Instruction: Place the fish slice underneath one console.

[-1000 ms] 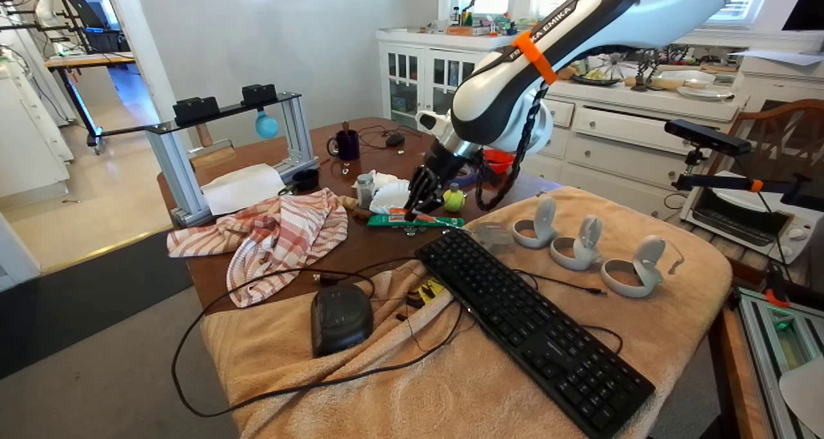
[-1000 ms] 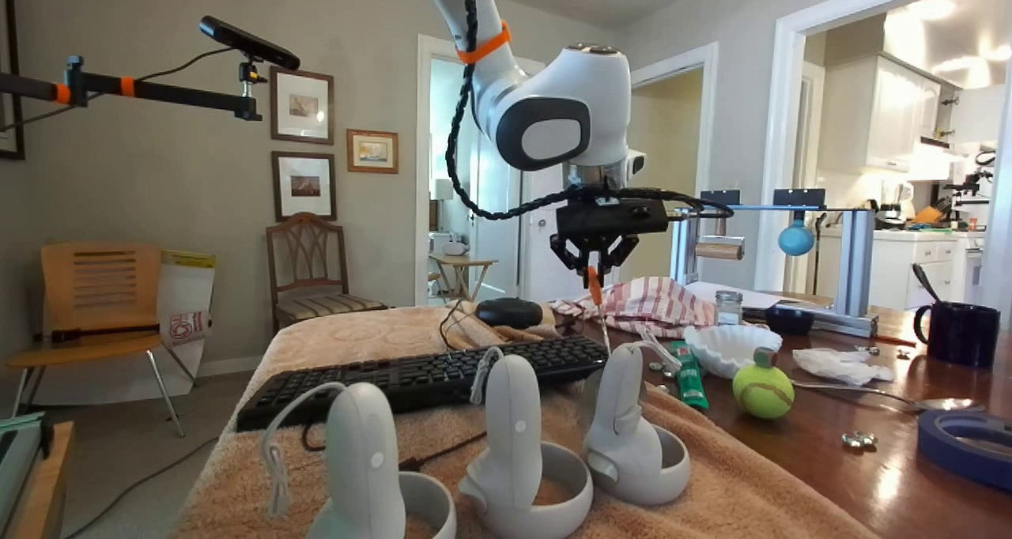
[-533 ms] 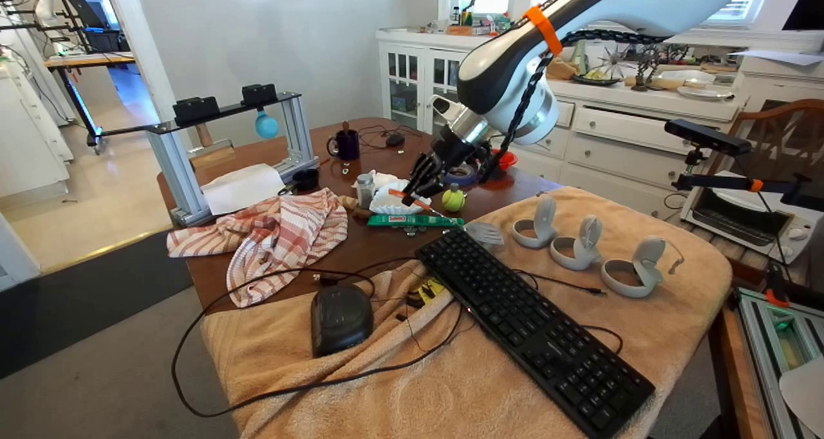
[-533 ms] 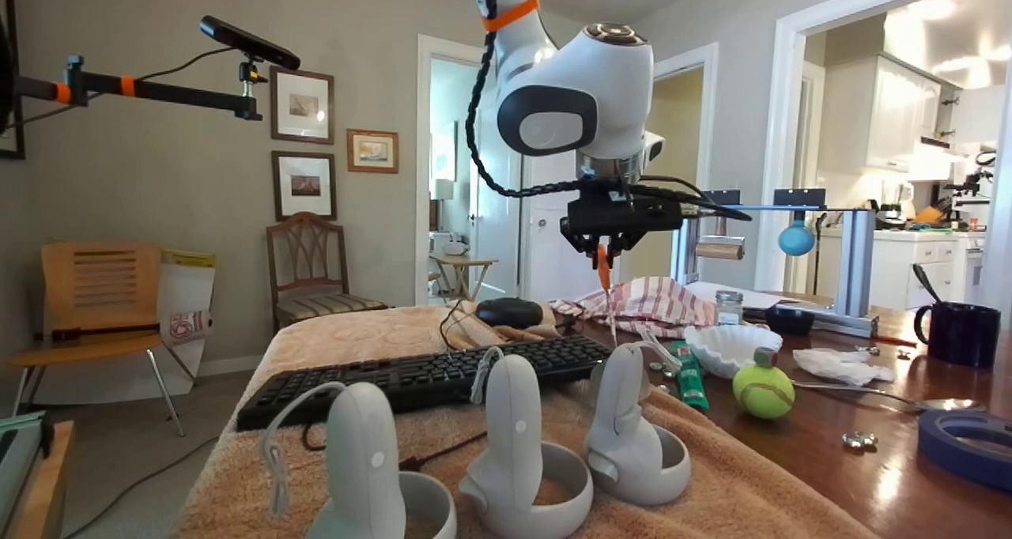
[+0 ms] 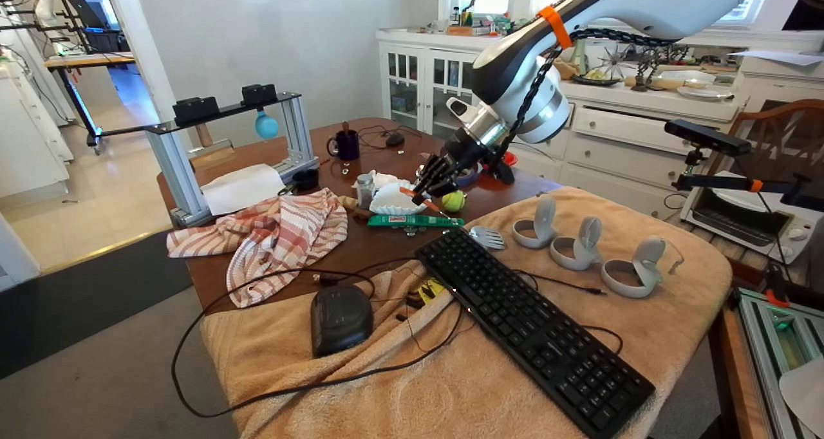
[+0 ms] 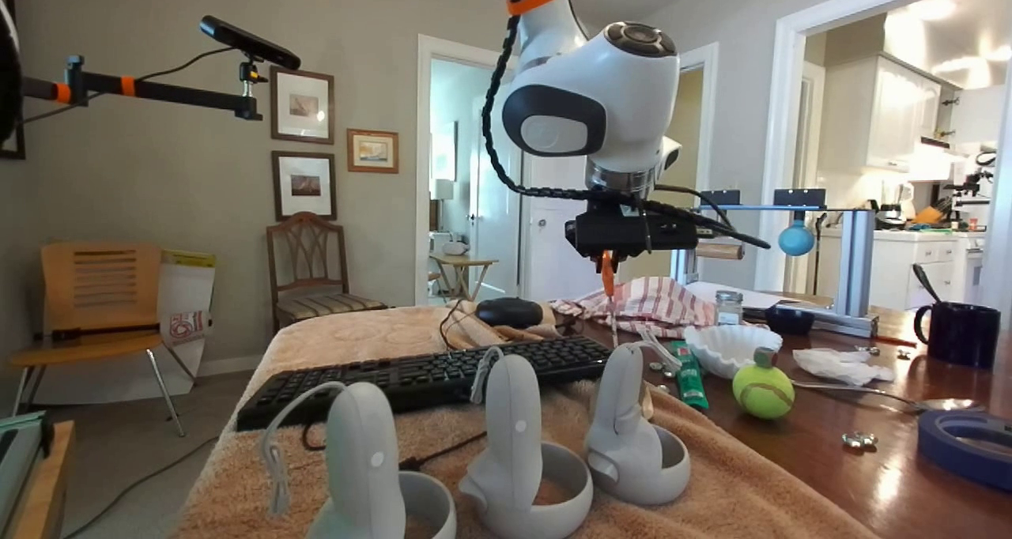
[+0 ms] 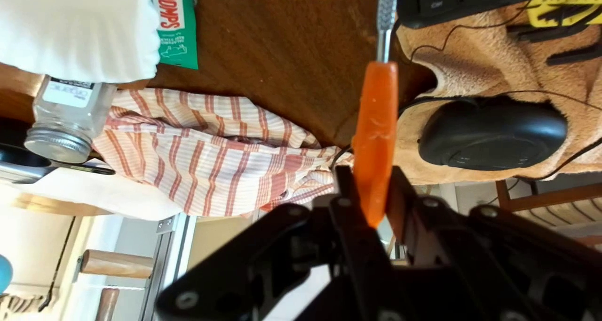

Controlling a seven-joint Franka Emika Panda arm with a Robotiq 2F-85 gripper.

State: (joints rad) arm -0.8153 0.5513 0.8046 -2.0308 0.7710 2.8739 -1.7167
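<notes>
My gripper (image 5: 421,197) is shut on the orange handle of the fish slice (image 5: 487,237), above the table. Its slotted metal head shows in an exterior view over the towel, between the keyboard's end and the nearest grey-white console (image 5: 544,223). Whether the head touches the towel, I cannot tell. Two more consoles (image 5: 576,242) (image 5: 637,268) stand in a row beyond it. In an exterior view the orange handle (image 6: 608,277) hangs down from the gripper (image 6: 606,264), and the head is mostly hidden behind a console (image 6: 628,420). In the wrist view the handle (image 7: 376,118) sits between the fingers.
A black keyboard (image 5: 534,329) lies on the tan towel (image 5: 412,394). A green snack packet (image 5: 412,221), white fluted bowl (image 5: 393,201), glass jar (image 5: 365,191) and tennis ball (image 5: 453,199) are near the gripper. A black mouse-like case (image 5: 341,320) and striped cloth (image 5: 290,226) lie nearby.
The gripper, still holding the fish slice, has risen slightly and moved, and the wrist has tilted. The slotted head has turned and shows its flat face more clearly beside the nearest console.
</notes>
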